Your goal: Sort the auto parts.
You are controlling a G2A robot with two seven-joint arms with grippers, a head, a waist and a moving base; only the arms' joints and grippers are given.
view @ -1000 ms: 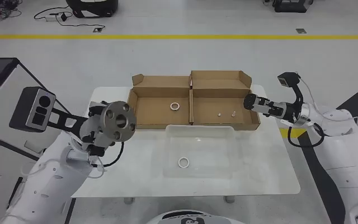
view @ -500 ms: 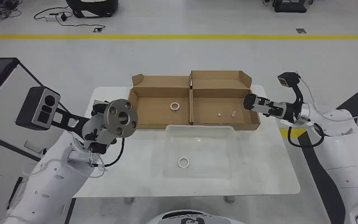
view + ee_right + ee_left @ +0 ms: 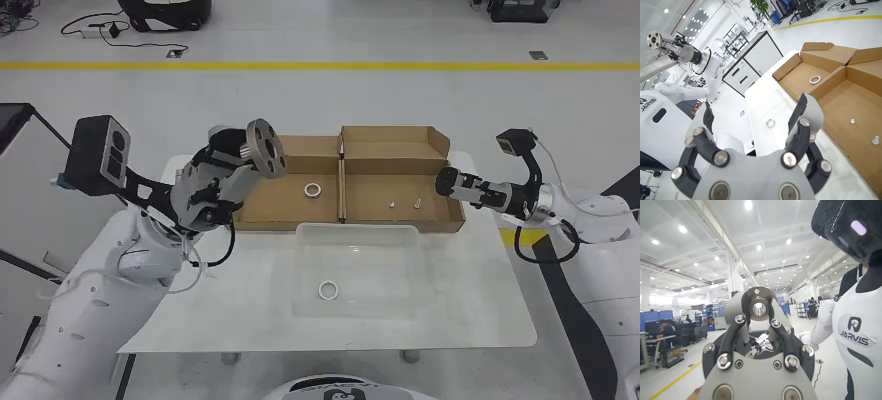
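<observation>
The flange [image 3: 264,150], a round metal disc with bolt holes and a bored hub, is being held in the left claw [image 3: 243,165], whose fingers are pinching the hub from both sides. In the left wrist view the flange [image 3: 758,306] is sitting between the black pads of the claw [image 3: 757,313], bore facing the camera. From the right wrist view the flange [image 3: 653,40] and left claw [image 3: 665,47] are hanging well above the desk [image 3: 480,290]; in the top view they are showing over the left edge of the left cardboard box [image 3: 262,205].

Inside that box a boxed ring [image 3: 312,188] is lying flat on the floor of the box. Touching it on the right, the right cardboard box [image 3: 440,215] is holding a small metal piece [image 3: 393,205] and a second small piece [image 3: 416,202], near each other.

Just in front of both boxes a clear plastic bin [image 3: 356,227] is resting on the desk, with a bin ring [image 3: 327,290] lying in it.

The right claw [image 3: 445,182] is hovering at the right box's outer end, fingers spread wide with nothing between them [image 3: 755,106].
</observation>
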